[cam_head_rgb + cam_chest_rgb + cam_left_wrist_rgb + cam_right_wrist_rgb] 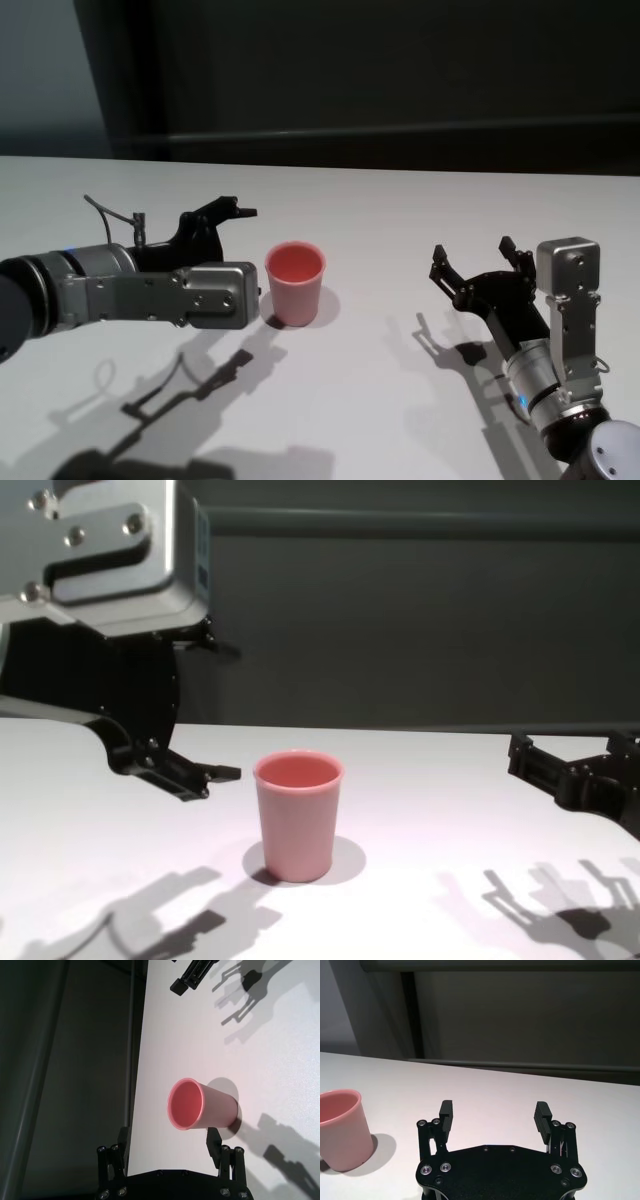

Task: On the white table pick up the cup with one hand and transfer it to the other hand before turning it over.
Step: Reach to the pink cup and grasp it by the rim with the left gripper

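- Our left gripper (243, 262) hangs just beside the cup (295, 284), on its left, with its fingers spread wide and nothing between them; in the left wrist view the cup sits ahead of the two fingertips (214, 1140), not yet between them.
- Our right gripper (478, 263) waits well apart on the right, low over the counter (400, 220), also open and empty.
- The cup stands upright on the counter between our two arms, mouth up, nearer the left one.
- It is a small pink tumbler, smooth and handleless, with a rolled rim wider than its flat base, and it looks empty inside.
- We judge the main risk to be a knock: if one finger meets the wall before the other, so light a cup could tip or slide away.
- The tapered, slick side could also let it slip downward out of a loose pinch.
- A grasp too near the rim would leave our right gripper little free wall for the handover.
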Controlling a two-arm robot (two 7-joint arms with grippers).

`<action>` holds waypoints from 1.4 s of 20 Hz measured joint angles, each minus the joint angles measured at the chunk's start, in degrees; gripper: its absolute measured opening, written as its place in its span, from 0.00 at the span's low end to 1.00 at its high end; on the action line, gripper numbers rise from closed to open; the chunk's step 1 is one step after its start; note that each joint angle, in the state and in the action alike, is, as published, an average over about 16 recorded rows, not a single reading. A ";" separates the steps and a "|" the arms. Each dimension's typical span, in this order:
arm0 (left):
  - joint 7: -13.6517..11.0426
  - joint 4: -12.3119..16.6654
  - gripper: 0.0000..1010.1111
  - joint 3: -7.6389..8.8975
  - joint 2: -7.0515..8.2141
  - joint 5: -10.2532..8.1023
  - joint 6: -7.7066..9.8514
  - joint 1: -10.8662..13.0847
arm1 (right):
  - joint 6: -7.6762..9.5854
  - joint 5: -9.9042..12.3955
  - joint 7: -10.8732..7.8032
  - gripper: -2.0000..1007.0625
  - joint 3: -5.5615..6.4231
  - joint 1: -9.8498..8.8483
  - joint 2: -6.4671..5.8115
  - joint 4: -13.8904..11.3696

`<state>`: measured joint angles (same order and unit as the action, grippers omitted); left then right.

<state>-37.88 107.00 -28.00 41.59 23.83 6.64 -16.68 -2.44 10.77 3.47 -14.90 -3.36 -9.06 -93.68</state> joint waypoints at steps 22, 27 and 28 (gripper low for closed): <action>-10.74 -4.26 0.99 -14.42 -2.45 15.15 5.44 -13.74 | 0.00 0.00 0.00 0.99 0.00 0.00 0.00 0.00; -13.08 -4.37 0.99 -16.57 -3.39 17.14 5.85 -15.91 | 0.00 0.00 0.00 0.99 0.00 0.00 0.00 0.00; -13.53 -4.43 0.99 -16.96 -3.61 17.43 5.92 -16.30 | 0.00 0.00 0.00 0.99 0.00 0.00 0.00 0.00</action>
<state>-51.41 102.57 -44.97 37.98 41.26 12.56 -32.99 -2.44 10.77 3.47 -14.90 -3.36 -9.06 -93.68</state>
